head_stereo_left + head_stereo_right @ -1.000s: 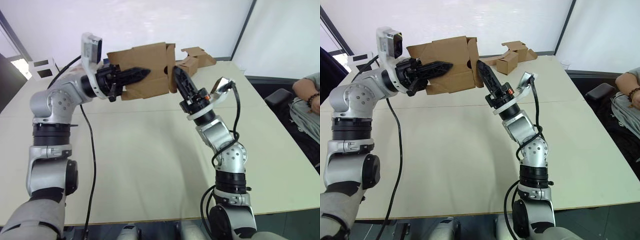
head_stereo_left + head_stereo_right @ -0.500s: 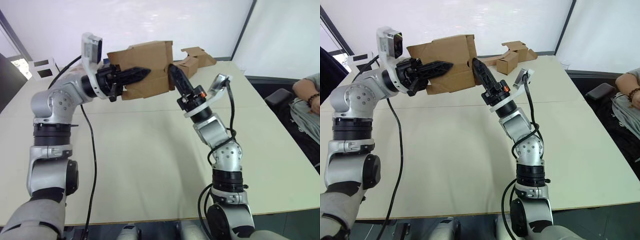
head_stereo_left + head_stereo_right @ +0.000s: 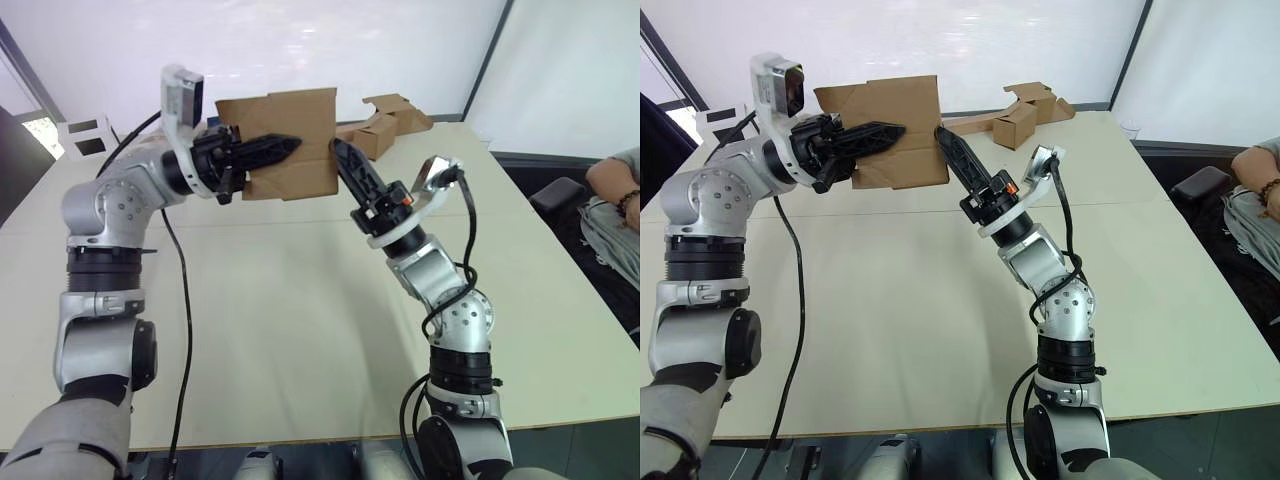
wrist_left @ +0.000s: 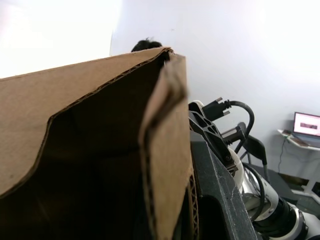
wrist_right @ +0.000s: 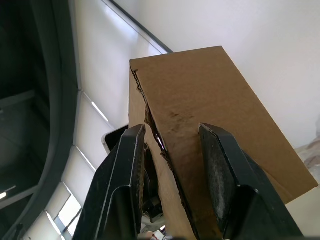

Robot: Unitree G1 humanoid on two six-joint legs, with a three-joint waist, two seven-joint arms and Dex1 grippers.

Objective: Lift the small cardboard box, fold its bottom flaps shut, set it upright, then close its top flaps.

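The small cardboard box [image 3: 300, 125] hangs in the air above the far side of the table. My left gripper [image 3: 283, 147] is shut on its near wall, one finger [image 4: 217, 200] lying outside the cardboard. A flap [image 3: 836, 100] sticks out at the box's left end. At the right end the flaps lie folded flat. My right gripper [image 3: 337, 150] points up at that end, fingers open, its tips against the folded end [image 5: 200, 105]. I cannot tell which end holds the bottom flaps and which the top flaps.
A smaller brown box with loose cardboard pieces [image 3: 385, 118] lies at the back of the table [image 3: 300, 300]. A white box with dark windows [image 3: 85, 135] stands at the far left. A person [image 3: 620, 195] sits off the table's right side.
The flap that stuck out at the box's right end now lies flat. My right gripper has swung left against that end. The left gripper holds the box as before.
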